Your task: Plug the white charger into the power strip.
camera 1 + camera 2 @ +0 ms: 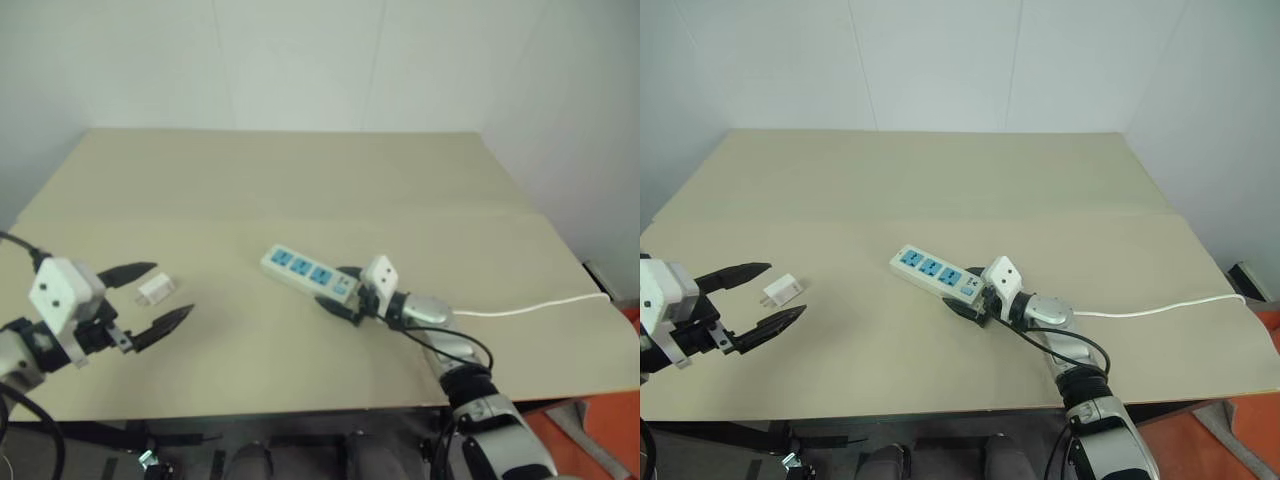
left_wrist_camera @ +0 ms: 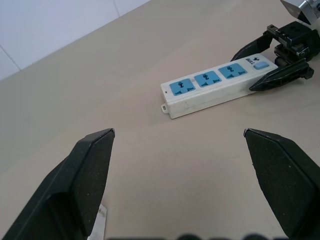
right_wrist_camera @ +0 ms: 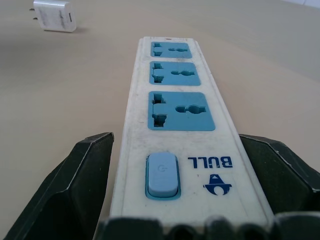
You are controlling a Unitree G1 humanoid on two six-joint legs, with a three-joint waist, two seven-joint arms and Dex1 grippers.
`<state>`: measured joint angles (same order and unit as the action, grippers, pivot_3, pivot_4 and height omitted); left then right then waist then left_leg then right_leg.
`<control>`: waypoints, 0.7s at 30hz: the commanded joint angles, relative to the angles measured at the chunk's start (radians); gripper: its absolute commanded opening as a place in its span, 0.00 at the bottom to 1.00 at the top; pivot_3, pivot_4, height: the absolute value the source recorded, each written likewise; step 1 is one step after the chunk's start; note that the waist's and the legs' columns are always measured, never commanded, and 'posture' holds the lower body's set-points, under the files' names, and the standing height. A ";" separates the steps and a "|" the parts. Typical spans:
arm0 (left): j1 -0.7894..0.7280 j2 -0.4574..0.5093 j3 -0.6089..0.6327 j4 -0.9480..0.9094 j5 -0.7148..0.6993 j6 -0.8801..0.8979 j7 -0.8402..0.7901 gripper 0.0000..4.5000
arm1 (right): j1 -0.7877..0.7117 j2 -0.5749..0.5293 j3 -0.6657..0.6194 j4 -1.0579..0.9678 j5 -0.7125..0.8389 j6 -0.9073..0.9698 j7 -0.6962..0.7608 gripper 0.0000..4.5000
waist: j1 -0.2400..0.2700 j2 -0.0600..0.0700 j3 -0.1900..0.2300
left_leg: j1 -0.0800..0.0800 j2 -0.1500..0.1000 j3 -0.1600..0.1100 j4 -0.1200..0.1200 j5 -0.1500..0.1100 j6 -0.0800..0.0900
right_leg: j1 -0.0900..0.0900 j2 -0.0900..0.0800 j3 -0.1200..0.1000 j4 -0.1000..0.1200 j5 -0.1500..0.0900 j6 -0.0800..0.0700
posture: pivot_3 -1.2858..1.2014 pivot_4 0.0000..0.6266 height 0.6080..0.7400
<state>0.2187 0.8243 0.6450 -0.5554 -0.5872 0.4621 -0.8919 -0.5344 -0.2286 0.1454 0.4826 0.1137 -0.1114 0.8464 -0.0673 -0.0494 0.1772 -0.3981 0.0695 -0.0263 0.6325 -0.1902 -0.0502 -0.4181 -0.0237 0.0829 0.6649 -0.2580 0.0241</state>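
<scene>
We've got our right tool (image 1: 342, 294) spread wide astride the switch end of the power strip (image 1: 306, 271), one black finger on each side and a visible gap to its sides, so nothing is clamped yet. The strip lies flat mid-surface (image 1: 300, 180), cord trailing off to the right. Over on the left, our left tool (image 1: 150, 296) gapes open too, and the white charger (image 1: 156, 290) lies on the surface below its fingers, ungrasped. We're in the bracing-and-pickup stage, we'd say. Next up: pinch the strip steady, close on the charger, then line its prongs up with a blue socket.
</scene>
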 commanded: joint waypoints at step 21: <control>-0.007 0.002 -0.002 -0.032 -0.016 -0.013 0.015 1.00 | -0.007 0.026 0.004 0.028 0.027 0.011 0.008 0.98 | -0.007 0.001 0.000 | 0.000 0.000 0.001 -0.002 0.000 0.000 | -0.003 0.001 0.002 0.000 0.000 0.000 | 0.52 0.24 1.00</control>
<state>0.2182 0.8187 0.6315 -0.5677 -0.5903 0.4619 -0.8764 -0.5200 -0.2211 0.1393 0.4754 0.1405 -0.0679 0.8394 -0.0744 -0.0487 0.1776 -0.3983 0.0698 -0.0248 0.6308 -0.1902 -0.0501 -0.4210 -0.0224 0.0854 0.6653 -0.2579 0.0241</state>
